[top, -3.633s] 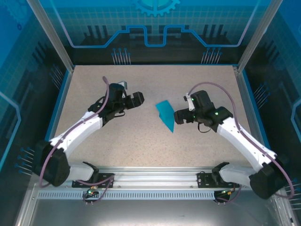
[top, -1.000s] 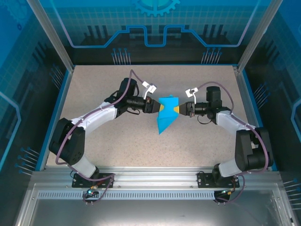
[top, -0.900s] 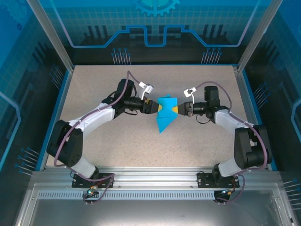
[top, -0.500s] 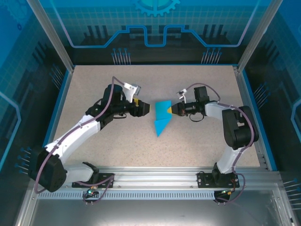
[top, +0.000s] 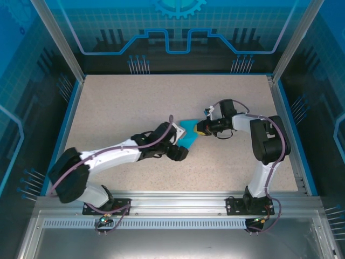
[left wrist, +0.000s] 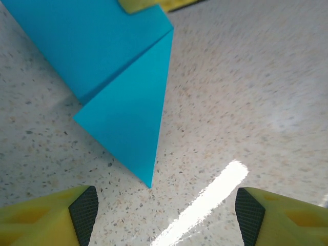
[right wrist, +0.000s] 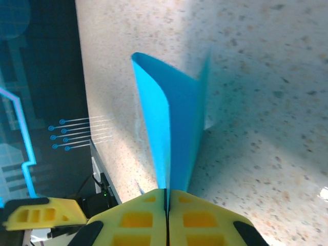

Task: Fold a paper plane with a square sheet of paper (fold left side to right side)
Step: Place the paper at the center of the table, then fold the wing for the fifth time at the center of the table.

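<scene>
Presently on table (top: 118,108): one paper plane (left wrist: 123,92); two tools, right tool (right wrist: 167,199) pinching plane's edge, left tool (left wrist: 166,214) spread.

Speckled beige table (top: 118,102), blue-edged, with a folded bright blue sheet of paper (top: 188,132) on it.
</scene>
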